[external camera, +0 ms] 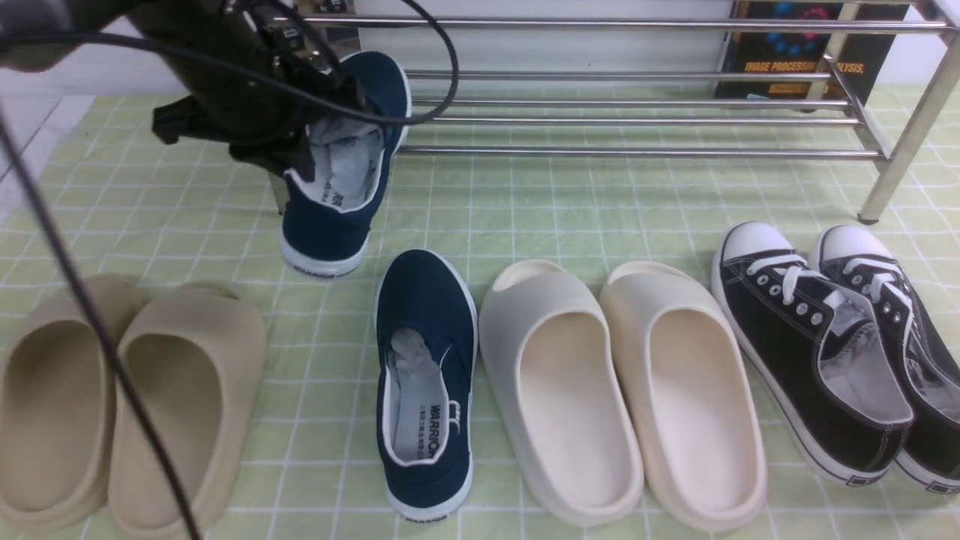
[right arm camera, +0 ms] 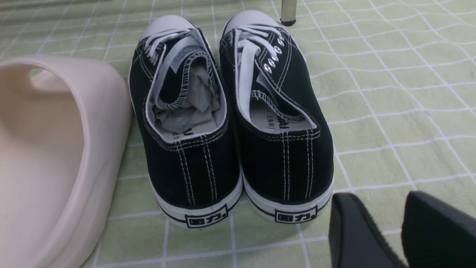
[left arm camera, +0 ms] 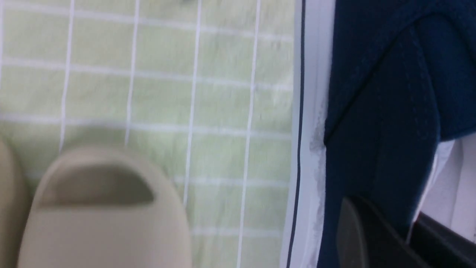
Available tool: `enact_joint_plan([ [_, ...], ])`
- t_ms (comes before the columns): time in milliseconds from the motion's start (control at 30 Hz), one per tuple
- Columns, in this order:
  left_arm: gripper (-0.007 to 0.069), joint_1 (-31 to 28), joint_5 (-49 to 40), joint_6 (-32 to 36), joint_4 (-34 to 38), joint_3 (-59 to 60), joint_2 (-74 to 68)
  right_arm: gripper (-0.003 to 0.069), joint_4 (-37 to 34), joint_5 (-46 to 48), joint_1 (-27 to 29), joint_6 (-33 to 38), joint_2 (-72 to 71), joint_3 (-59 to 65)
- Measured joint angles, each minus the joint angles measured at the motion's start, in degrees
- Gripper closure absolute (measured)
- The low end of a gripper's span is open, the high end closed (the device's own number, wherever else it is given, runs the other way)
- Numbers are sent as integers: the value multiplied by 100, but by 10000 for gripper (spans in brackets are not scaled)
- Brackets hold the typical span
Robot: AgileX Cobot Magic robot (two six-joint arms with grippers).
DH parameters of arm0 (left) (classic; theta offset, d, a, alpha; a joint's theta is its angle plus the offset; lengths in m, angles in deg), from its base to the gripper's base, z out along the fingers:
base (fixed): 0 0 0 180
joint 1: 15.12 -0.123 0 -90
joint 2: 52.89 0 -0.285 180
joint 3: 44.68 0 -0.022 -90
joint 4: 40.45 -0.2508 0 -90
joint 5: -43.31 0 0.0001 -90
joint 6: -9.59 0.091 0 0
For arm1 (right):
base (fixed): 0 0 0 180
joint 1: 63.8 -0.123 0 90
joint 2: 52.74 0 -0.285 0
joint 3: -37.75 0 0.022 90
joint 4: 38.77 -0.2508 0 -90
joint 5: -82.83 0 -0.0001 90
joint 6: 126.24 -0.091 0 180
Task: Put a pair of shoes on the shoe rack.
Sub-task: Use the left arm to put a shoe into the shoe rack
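**Front view.** The left gripper is clamped on the side wall of the raised navy shoe, pinching the canvas at the collar.
- The shoe is held roughly level. Its toe points forward over the front tubes at the left end of the rack, and its heel is well above the checked cloth.
- The second navy shoe lies flat on the cloth, closer to the robot and a little to the right. Its toe points at the rack.
- It sits between the tan slides and the cream slides. The black sneakers are at the far right.
- The right arm is not in this view.

**Left wrist view.** This view is blurred. A dark finger presses on navy canvas, with the white sole edge alongside. The toe of a tan slide shows on the cloth beyond.

**Right wrist view.** The right gripper has its fingers parted with nothing between them. It hangs just behind the heels of the black sneakers, with a cream slide off to one side. No navy shoe shows here.

**Judgement.**
- The rack lies straight ahead of the held shoe, along the shoe's long axis. The placement likely needs a push forward and lowering onto the tubes.
- The second shoe lies left of centre, so it is nearer the left arm. The right gripper is well apart from it.
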Motion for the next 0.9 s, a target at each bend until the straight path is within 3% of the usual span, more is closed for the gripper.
enact_joint_plan([
  [433,606,0,271,0,-278,-2047,-1803,419,0,0,0,0,0,0],
  [900,606,-17,944,0,-290,-2218,-2017,419,0,0,0,0,0,0],
])
